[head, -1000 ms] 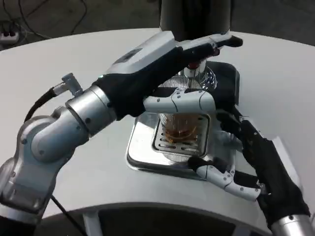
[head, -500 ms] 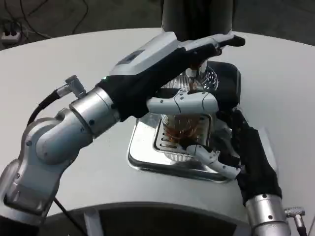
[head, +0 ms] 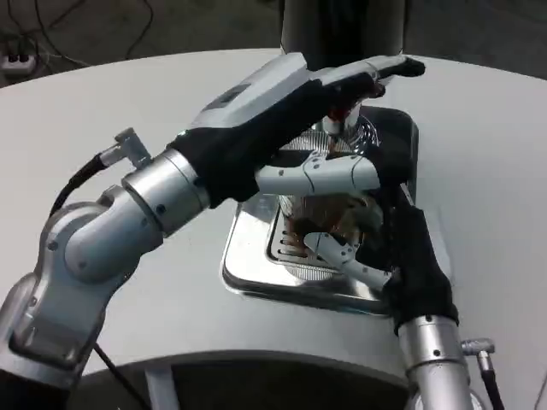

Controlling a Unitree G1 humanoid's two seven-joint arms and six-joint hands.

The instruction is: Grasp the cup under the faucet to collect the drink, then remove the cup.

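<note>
White table [head: 102,102], dark floor behind; right hand [head: 376,231] around cup [head: 320,218], left hand's [head: 291,111] grip unclear.

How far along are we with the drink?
Done: the cup sits on the drip tray under the faucet, with amber drink in it. In hand: the left hand is up at the faucet; the right hand is at the cup, grip unclear. Left: lifting the cup away.
</note>
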